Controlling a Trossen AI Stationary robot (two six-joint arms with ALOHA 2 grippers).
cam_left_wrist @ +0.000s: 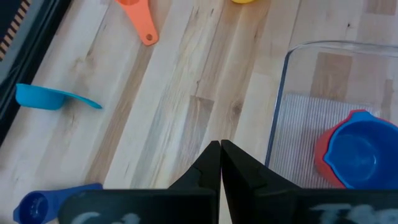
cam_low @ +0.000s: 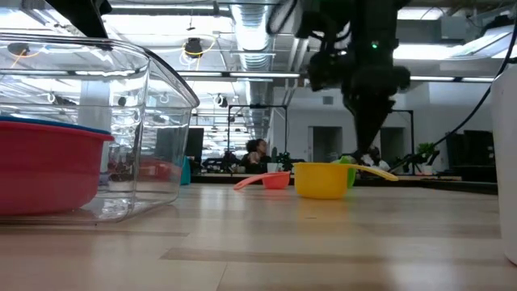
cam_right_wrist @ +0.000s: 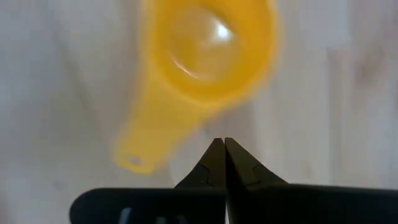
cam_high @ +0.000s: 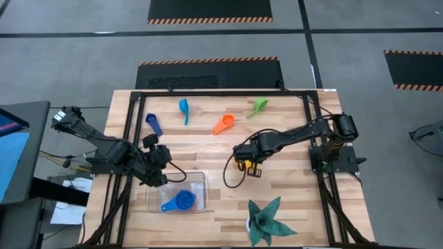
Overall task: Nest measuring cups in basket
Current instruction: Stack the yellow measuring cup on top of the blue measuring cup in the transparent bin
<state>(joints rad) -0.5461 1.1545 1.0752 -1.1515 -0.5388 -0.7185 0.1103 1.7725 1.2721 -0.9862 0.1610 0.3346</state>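
- Right claw (cam_right_wrist: 219, 142): shut, empty, directly above yellow cup (cam_right_wrist: 208, 53).
- Cup handle: points diagonally away from bowl.
- Left claw (cam_left_wrist: 220, 146): shut, empty, beside basket (cam_left_wrist: 280, 106).

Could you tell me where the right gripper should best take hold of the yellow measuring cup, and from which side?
Probably by its flat handle, coming from above. The yellow measuring cup sits upright on the table, bowl open upward, handle sticking out level. The right gripper hangs shut just above it and would need to open first.

Blue cup (cam_high: 183, 201) in clear basket (cam_high: 199, 181)
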